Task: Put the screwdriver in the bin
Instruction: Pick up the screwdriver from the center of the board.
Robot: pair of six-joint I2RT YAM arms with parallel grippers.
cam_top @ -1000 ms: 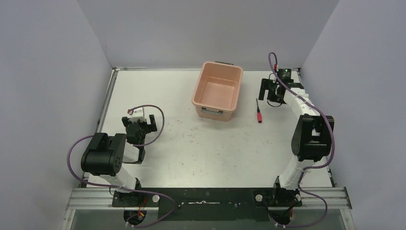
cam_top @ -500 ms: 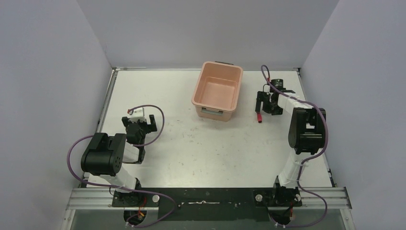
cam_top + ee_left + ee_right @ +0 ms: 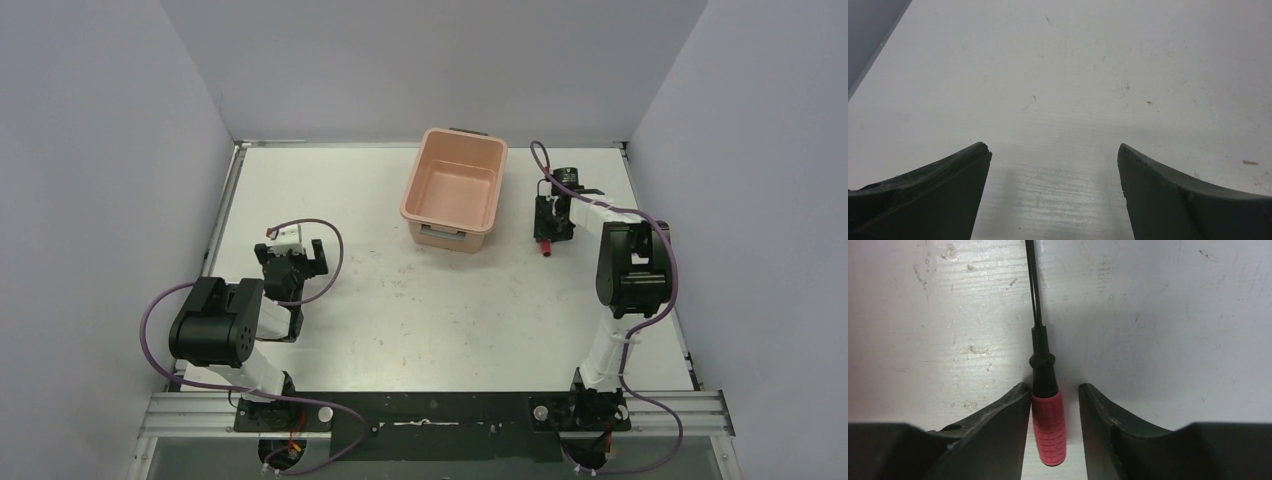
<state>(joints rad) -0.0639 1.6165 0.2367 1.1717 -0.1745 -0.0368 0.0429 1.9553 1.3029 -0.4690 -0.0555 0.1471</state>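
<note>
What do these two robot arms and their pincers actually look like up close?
Both arms are built from white tubular links joined by chunky black motor housings: the left arm, the right arm. A purple cable loops loosely along each. The left gripper and right gripper each end in two matte black, wedge-shaped fingers tapering to blunt tips. No markings show.

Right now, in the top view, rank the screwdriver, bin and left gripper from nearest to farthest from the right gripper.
1. screwdriver, lying between the right gripper fingers.
2. bin, just to its left.
3. left gripper, far off on the left side.
</note>
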